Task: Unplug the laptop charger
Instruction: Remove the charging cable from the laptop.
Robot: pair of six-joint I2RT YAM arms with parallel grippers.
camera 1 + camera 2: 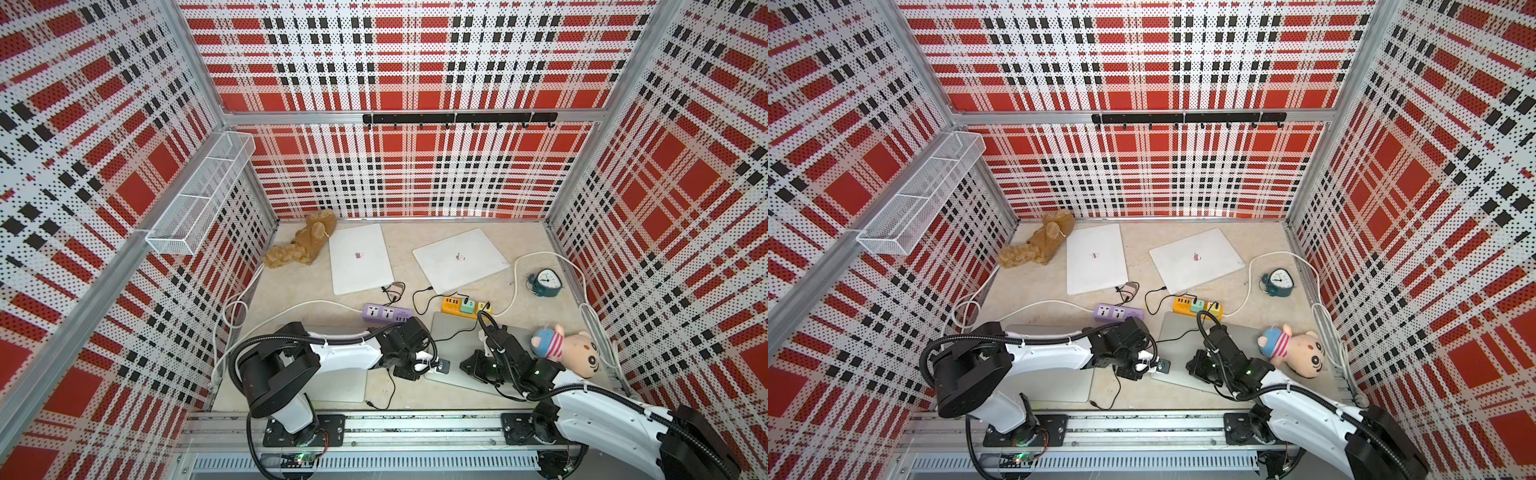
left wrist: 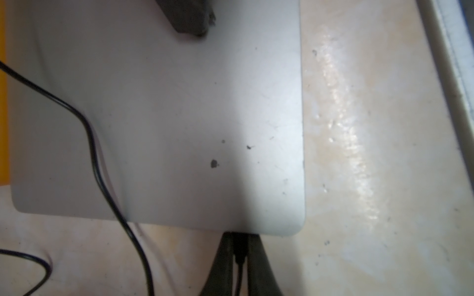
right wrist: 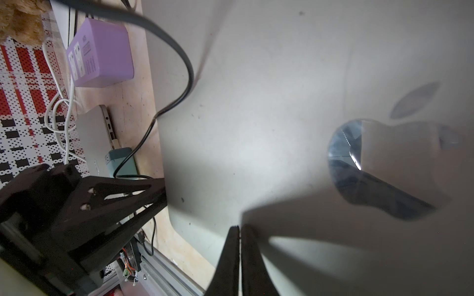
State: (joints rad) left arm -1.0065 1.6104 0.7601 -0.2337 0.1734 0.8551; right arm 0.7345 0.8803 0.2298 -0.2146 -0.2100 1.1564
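Observation:
A grey laptop (image 1: 455, 338) (image 2: 179, 115) (image 3: 282, 115) lies closed at the front of the table. The black charger plug (image 2: 240, 247) sits at its side edge near a corner, with its thin cable (image 2: 238, 278) trailing back between my fingers. My left gripper (image 2: 240, 239) (image 1: 430, 368) (image 1: 1152, 368) is shut on that plug, fingertips against the laptop's edge. The right gripper (image 3: 239, 228) (image 1: 465, 368) (image 1: 1192, 361) is shut with nothing in it, its tips resting on the laptop's lid near the apple logo (image 3: 384, 159). Another black cable (image 2: 95, 143) crosses the lid.
Behind the laptop lie an orange power strip (image 1: 465, 306) and a purple one (image 1: 388, 312). Two white laptops (image 1: 359, 257) (image 1: 459, 259) sit further back. A second grey laptop (image 1: 340, 386) lies under the left arm. A plush pig (image 1: 565, 349), a clock (image 1: 546, 282) and a brown plush (image 1: 303, 245) stand around.

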